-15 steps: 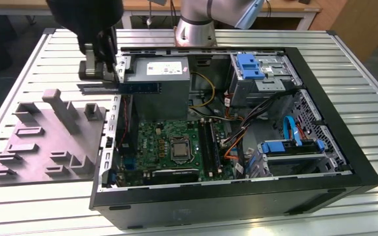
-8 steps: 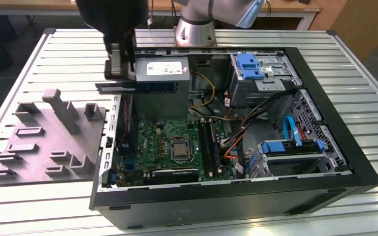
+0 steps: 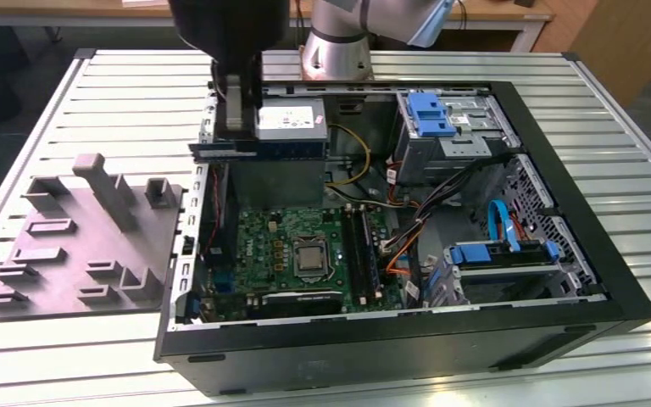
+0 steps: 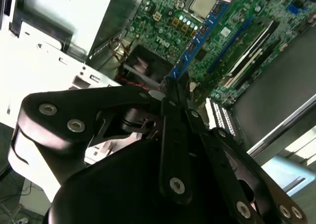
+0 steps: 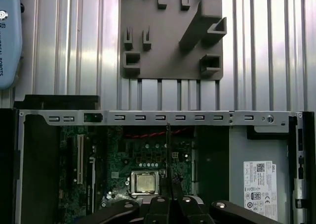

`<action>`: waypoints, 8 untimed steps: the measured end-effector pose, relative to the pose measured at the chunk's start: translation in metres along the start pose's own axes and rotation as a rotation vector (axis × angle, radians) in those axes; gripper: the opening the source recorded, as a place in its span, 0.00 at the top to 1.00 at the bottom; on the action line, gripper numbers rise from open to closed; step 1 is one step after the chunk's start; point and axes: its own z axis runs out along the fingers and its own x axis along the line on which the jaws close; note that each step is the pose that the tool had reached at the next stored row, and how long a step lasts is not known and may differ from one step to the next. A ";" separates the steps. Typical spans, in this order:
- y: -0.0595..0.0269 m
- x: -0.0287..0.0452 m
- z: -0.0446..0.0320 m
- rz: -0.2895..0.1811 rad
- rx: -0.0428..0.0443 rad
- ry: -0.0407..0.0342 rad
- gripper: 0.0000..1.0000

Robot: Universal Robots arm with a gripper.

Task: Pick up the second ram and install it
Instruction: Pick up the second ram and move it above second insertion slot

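Note:
My gripper (image 3: 231,136) is shut on the second ram (image 3: 264,151), a narrow blue stick with small black chips. In the exterior view it hangs level above the open computer case, over the edge on the exterior view's left, by the power supply (image 3: 292,123). In the second wrist view the second ram (image 4: 200,33) juts out from between the fingertips (image 4: 168,88) over the green motherboard (image 4: 163,21). The first wrist view shows the stick edge-on (image 5: 168,150) above the processor (image 5: 144,182). The black memory slots (image 3: 359,246) lie lower on the motherboard (image 3: 280,246), apart from the stick.
A grey fixture plate (image 3: 88,237) with raised holders lies on the slatted table (image 3: 99,76), on the exterior view's left of the case. Inside the case are blue drive brackets (image 3: 433,114), loose cables (image 3: 416,220) and the case's metal rim (image 5: 148,117).

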 end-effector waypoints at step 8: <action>-0.0144 0.0006 0.0072 0.000 -0.0001 0.0000 0.89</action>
